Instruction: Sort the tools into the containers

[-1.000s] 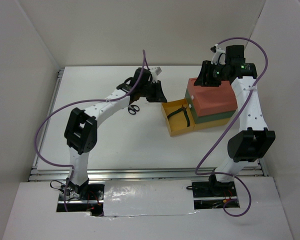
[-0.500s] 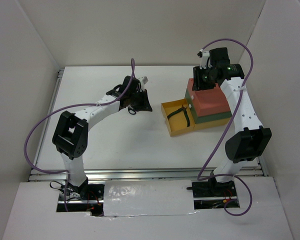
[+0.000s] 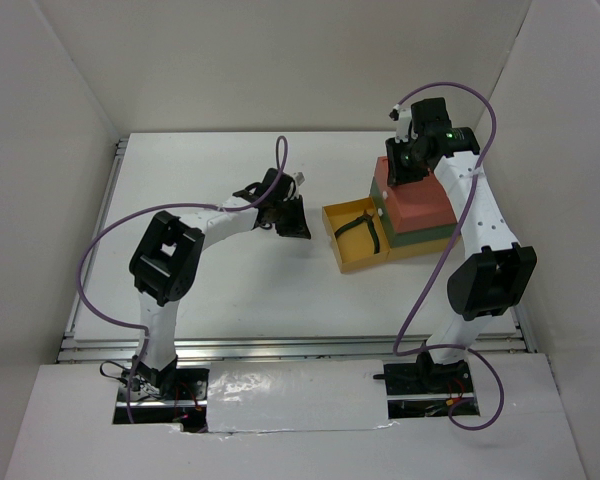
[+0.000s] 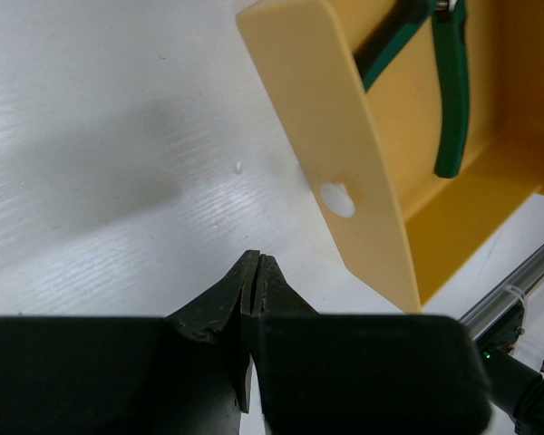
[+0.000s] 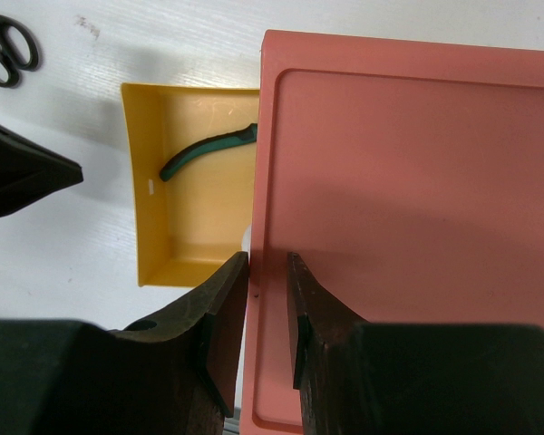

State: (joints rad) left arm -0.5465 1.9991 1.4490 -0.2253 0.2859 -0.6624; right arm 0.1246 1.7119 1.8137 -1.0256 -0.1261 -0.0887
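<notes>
The containers are a stack with a red-orange top box (image 3: 428,205), a dark green middle (image 3: 420,238) and a yellow bottom drawer (image 3: 337,245) pulled out to the left. The green-handled pliers (image 3: 361,228) lie in the yellow drawer, also in the left wrist view (image 4: 449,91) and the right wrist view (image 5: 204,149). The black-handled scissors (image 5: 7,50) lie on the table left of the drawer. The silver bar is along the table's near edge. My left gripper (image 3: 296,222) is shut and empty just left of the drawer front (image 4: 344,172). My right gripper (image 5: 267,263) is slightly open over the red box's left edge (image 5: 263,109).
White walls enclose the white table on three sides. A metal rail (image 3: 280,347) runs along the near edge. The left arm's purple cable (image 3: 110,235) loops over the left side of the table. The left gripper's dark tip (image 5: 27,177) shows in the right wrist view.
My left gripper has swung down and nearer, ending close to the yellow drawer's front. My right gripper has moved down over the red box's left edge.
</notes>
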